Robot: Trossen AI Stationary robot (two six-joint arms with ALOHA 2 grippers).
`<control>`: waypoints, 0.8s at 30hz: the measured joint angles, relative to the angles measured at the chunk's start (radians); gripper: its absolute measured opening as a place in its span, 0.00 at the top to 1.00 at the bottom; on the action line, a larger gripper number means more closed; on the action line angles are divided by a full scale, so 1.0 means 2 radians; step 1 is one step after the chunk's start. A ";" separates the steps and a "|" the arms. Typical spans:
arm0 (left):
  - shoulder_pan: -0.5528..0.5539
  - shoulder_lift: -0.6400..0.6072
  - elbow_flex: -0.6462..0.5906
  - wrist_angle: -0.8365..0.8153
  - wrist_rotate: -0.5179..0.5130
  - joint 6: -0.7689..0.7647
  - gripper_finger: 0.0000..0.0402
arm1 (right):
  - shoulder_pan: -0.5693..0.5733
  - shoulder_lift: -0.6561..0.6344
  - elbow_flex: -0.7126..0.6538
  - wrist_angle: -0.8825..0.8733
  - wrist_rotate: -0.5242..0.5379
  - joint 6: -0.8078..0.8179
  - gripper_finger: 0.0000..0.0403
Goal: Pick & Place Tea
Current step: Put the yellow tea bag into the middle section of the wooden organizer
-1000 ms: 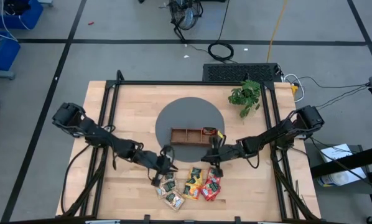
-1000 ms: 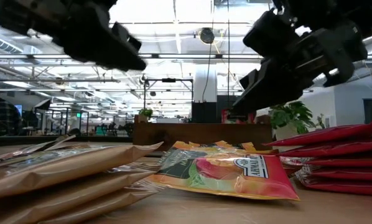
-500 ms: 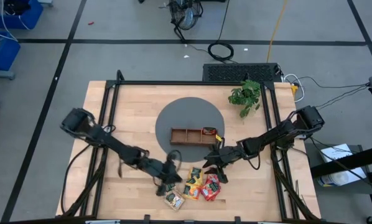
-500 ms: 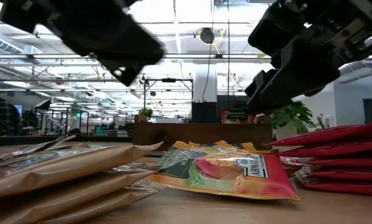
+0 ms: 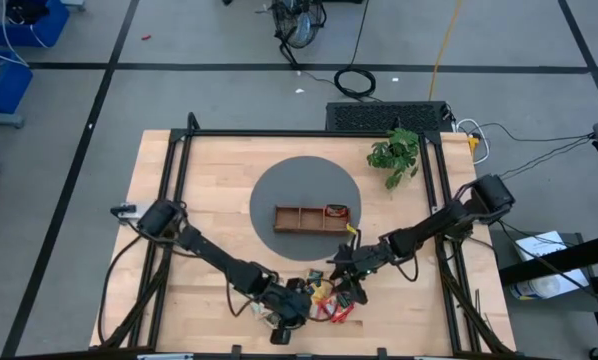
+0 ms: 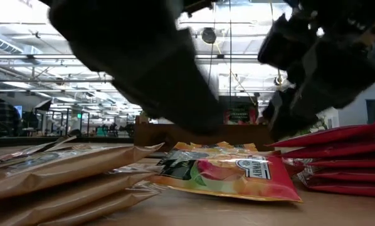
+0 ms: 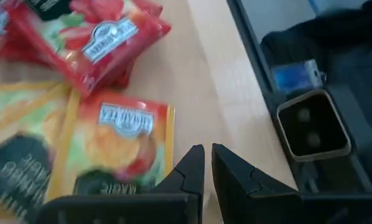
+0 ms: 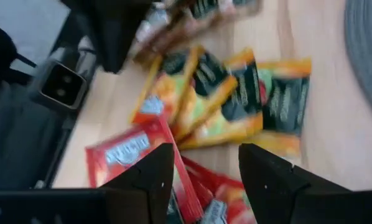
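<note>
Several tea sachets lie flat in a loose heap near the table's front edge: orange-yellow ones, red ones and green-brown ones. My left gripper hangs shut just above the bare wood beside an orange-yellow sachet, at the heap's near side. My right gripper hovers open over the red sachets at the heap's far right. One more red sachet sits in the right compartment of the wooden tray.
The tray stands on a round grey mat at the table's middle. A green plant stands at the far right. Black frame rails run along both sides. A small camera box sits at the front edge.
My left gripper has swept toward the table's right and near edge, across the heap, sinking and rolling, still shut. My right gripper has left the tray, come toward the near edge over the red sachets, rolled and opened.
</note>
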 joint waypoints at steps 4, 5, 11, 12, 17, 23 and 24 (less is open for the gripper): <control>0.005 0.014 0.000 -0.004 -0.022 -0.016 0.91 | -0.002 0.033 0.000 0.026 0.020 0.014 0.58; 0.007 0.018 0.000 -0.002 -0.031 -0.021 0.91 | -0.003 0.040 0.000 0.032 0.029 0.015 0.58; 0.010 0.025 -0.001 -0.007 -0.048 -0.021 0.91 | -0.019 0.060 0.001 0.067 0.039 0.010 0.58; 0.010 0.025 -0.001 -0.007 -0.052 -0.020 0.91 | -0.020 0.060 0.001 0.071 0.039 0.007 0.58; 0.010 0.025 -0.001 -0.011 -0.065 -0.004 0.91 | -0.024 0.059 0.001 0.085 0.038 0.002 0.58; 0.014 0.025 -0.001 -0.012 -0.066 0.009 0.91 | -0.025 0.059 0.001 0.081 0.024 0.001 0.59; 0.015 0.025 -0.001 -0.012 -0.066 0.011 0.91 | -0.025 0.059 0.001 0.082 0.025 0.001 0.60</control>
